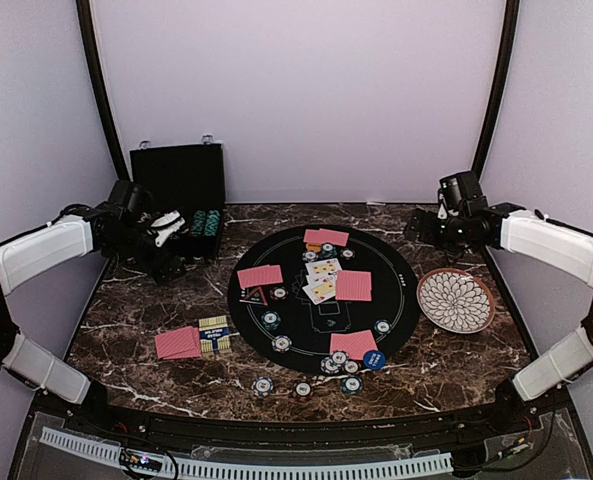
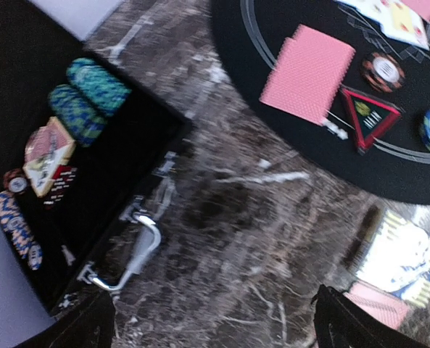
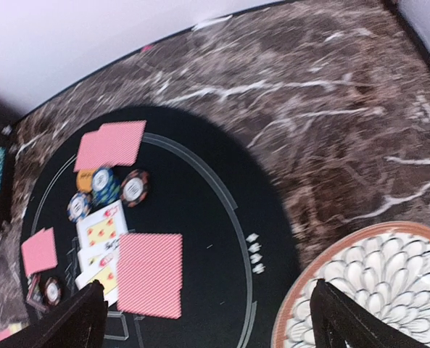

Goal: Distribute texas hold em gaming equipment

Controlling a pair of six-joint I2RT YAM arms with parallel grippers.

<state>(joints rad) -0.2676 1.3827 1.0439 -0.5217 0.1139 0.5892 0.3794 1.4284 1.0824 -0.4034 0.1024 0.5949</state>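
Observation:
Red-backed card pairs (image 1: pixel 260 275) lie on the round black mat (image 1: pixel 396 300) around face-up cards (image 1: pixel 322 280). Striped chips (image 1: pixel 270 320) sit on the mat, and three more (image 1: pixel 303 389) on the marble in front. A blue button disc (image 1: pixel 374 360) lies by the near cards, an orange one (image 3: pixel 86 177) by the far cards (image 3: pixel 112 143). My left gripper (image 2: pixel 211 322) is open and empty over bare marble beside the case, in front of its handle (image 2: pixel 138 250). My right gripper (image 3: pixel 211 319) is open and empty above the mat's right edge, between a card pair (image 3: pixel 149 274) and the plate.
The open black case (image 1: pixel 179 180) at the back left holds teal chip stacks (image 2: pixel 98 85). A red card stack (image 1: pixel 178 343) and a card box (image 1: pixel 214 334) lie left of the mat. The white petal plate (image 1: pixel 456 300) stands to its right.

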